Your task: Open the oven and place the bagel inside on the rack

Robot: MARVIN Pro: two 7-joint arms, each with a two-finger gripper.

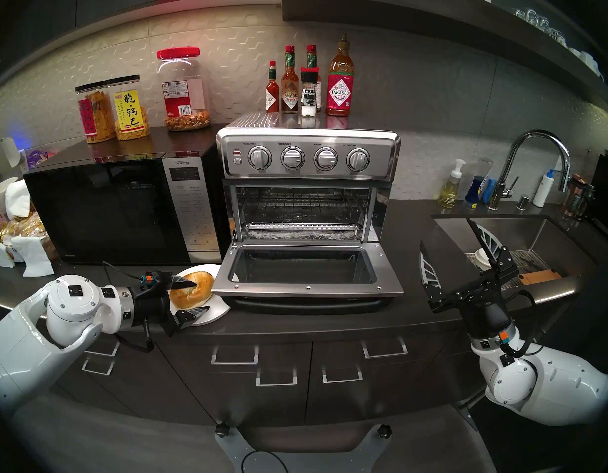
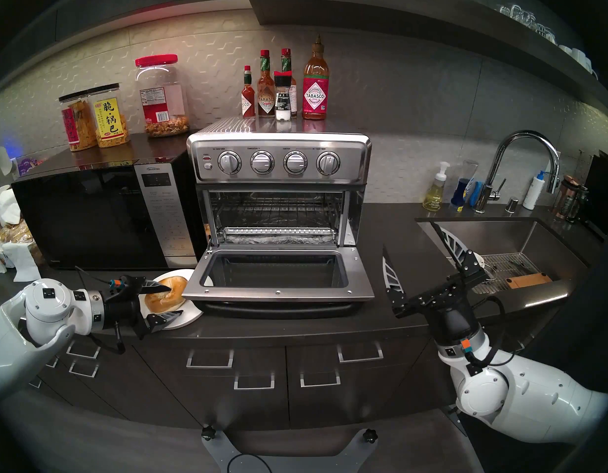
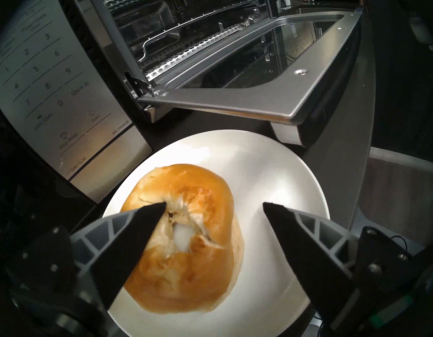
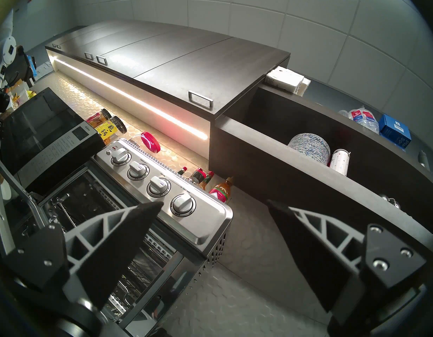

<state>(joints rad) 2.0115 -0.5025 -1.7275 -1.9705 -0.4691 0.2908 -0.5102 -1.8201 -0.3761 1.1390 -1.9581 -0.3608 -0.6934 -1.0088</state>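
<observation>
Left wrist view showed the left gripper (image 3: 214, 204) spread wide and holding nothing, one fingertip (image 3: 147, 212) over the bagel's (image 3: 186, 241) centre hole and the other out over bare plate. Whether that tip touched the crust could not be told. The bagel lay on the white plate (image 1: 217, 310) on the dark countertop (image 1: 330, 325), just beside the toaster oven's (image 1: 307, 155) lowered door (image 1: 306, 284). Inside, the wire rack (image 1: 299, 207) sat bare. Off to the right, the right gripper (image 1: 444, 235) hung wide open and empty, pointing upward near the sink (image 1: 521, 230).

Oven (image 1: 307, 161) open; bagel (image 1: 190, 289) plated beside door.
</observation>
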